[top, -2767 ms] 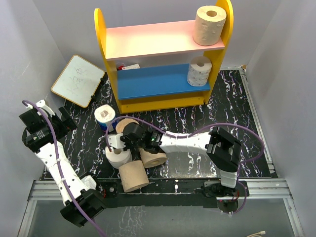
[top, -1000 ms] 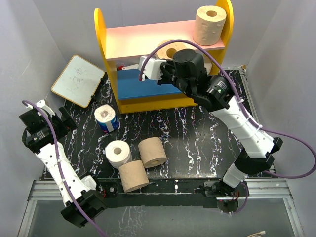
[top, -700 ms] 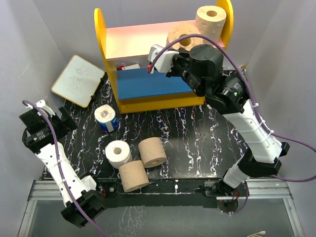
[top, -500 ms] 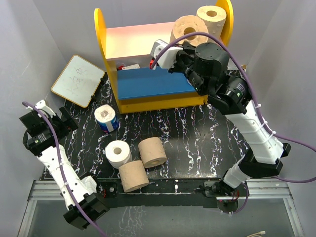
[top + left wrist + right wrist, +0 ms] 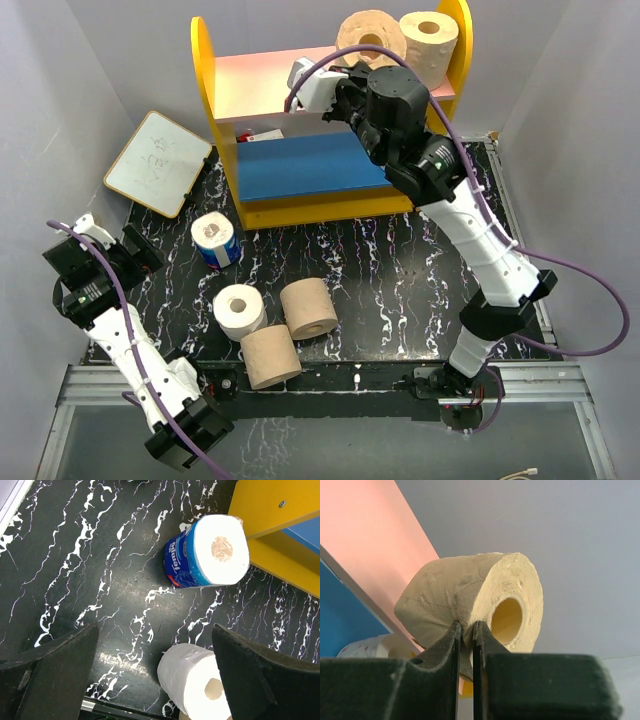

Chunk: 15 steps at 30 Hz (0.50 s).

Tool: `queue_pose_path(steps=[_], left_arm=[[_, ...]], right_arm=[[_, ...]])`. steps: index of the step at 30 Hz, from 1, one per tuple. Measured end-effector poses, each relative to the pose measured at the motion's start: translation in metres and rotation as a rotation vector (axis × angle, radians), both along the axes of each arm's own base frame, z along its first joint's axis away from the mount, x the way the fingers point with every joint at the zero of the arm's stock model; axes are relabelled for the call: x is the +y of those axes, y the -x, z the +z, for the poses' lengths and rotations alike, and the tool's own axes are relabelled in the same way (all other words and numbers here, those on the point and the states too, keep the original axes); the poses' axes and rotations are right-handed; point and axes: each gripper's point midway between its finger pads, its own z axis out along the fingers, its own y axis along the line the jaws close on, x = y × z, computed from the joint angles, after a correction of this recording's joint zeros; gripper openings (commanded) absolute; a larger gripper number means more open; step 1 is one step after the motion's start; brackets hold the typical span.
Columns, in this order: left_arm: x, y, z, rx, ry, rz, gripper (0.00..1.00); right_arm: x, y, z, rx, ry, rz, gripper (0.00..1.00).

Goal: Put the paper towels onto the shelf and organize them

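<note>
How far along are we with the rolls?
Done: one tan roll stands on the shelf's pink board. In hand: the right tool pinches a second tan roll beside it. Left on the table: blue-wrapped roll, white roll, two more tan rolls.

The right gripper [image 5: 466, 630] has carried a tan roll [image 5: 370, 40] from the cluster on the table in front of the shelf [image 5: 204, 60] up to its pink upper board [image 5: 262, 80]. It is now just beside the standing tan roll [image 5: 430, 45] at the board's right end (fingers pinching its wall). The left arm [image 5: 100, 300] has drifted slightly toward the shelf.
</note>
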Motion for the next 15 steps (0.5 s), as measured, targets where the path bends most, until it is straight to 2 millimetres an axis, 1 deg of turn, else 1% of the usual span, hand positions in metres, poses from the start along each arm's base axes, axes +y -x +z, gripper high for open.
queue_pose_path(steps=[4,6,10,15], left_arm=[[-0.001,0.0,0.001,-0.004,0.003,-0.005,0.93],[-0.002,0.0,0.0,-0.006,0.003,-0.006,0.93],[-0.003,0.001,0.001,-0.012,-0.002,-0.005,0.93],[-0.004,0.002,0.004,-0.022,-0.008,-0.007,0.93]], right_arm=[[-0.005,-0.023,-0.008,0.012,-0.008,-0.022,0.0],[-0.008,-0.031,-0.009,0.012,-0.016,-0.029,0.0],[-0.014,-0.04,-0.011,0.016,-0.026,-0.035,0.0],[-0.014,-0.05,-0.012,0.012,-0.045,-0.031,0.0]])
